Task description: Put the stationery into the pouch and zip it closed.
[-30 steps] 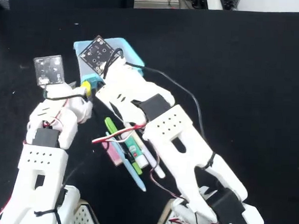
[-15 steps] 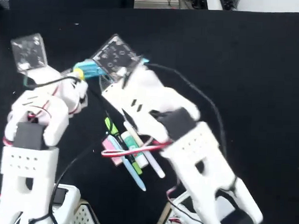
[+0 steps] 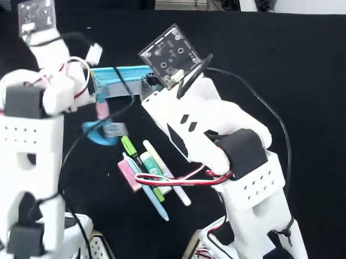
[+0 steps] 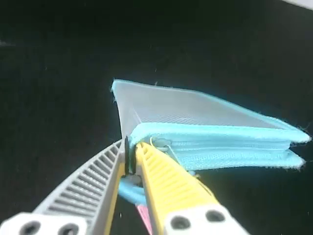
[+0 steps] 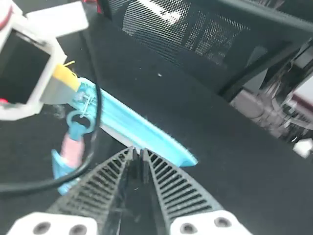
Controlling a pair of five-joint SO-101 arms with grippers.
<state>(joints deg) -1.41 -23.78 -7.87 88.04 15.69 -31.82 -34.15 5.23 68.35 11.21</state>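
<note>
No legible text, numbers or signs on pouch (image 3: 120, 82) or stationery (image 3: 150, 173).

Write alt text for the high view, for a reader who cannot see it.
A light blue pouch is held by one end in the left gripper; the right gripper is shut but not holding it. Nearer the arm bases, pens and other stationery lie in a pile on the black table.

Pouch (image 4: 210, 147) cloth, mesh-faced; tabletop (image 3: 311, 66) matt black.
</note>
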